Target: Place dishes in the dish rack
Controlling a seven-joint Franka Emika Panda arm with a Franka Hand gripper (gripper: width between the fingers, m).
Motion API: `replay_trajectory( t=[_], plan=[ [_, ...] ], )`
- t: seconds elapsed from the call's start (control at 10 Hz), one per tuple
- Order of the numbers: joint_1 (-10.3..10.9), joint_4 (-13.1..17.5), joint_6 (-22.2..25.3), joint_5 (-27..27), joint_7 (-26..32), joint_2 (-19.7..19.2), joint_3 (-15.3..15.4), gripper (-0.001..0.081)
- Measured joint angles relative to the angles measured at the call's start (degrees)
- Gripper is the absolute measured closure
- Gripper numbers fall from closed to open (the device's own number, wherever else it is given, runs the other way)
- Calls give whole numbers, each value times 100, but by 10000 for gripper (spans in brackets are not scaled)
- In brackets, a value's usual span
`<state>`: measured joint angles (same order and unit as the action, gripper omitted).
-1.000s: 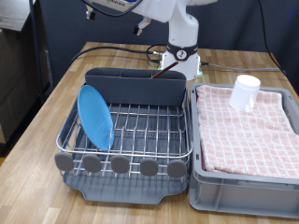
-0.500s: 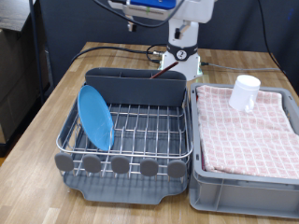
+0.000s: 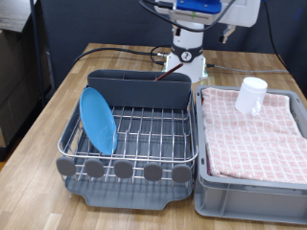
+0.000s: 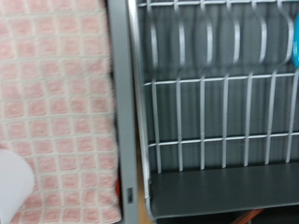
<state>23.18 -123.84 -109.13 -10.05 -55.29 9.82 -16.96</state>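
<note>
Light-blue plate (image 3: 97,120) standing on edge in the dish rack (image 3: 144,134); white mug (image 3: 252,94) on checkered cloth (image 3: 254,134). Claw only partly in sight, fully open.

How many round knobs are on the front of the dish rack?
5, in a row along the dish rack's front edge, at the exterior view's bottom. None seems hidden.

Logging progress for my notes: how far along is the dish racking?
Done: the light-blue plate stands upright in the dish rack. In hand: nothing visible; the gripper is only partly in view. Left: the white mug sits on the checkered cloth.
</note>
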Motion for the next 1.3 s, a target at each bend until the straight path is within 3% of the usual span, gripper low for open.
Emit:
replay_trajectory(
  t=[0.3, 0.6, 1.1, 1.3],
  plan=[
    [135, -311, -30, 57, -21, 244, 290, 3],
    [142, -344, -134, 96, 88, 246, 304, 3],
    [335, 217, -276, 240, 151, -416, 554, 3],
    [417, 450, -305, 331, -157, -654, 726, 3]
  ],
)
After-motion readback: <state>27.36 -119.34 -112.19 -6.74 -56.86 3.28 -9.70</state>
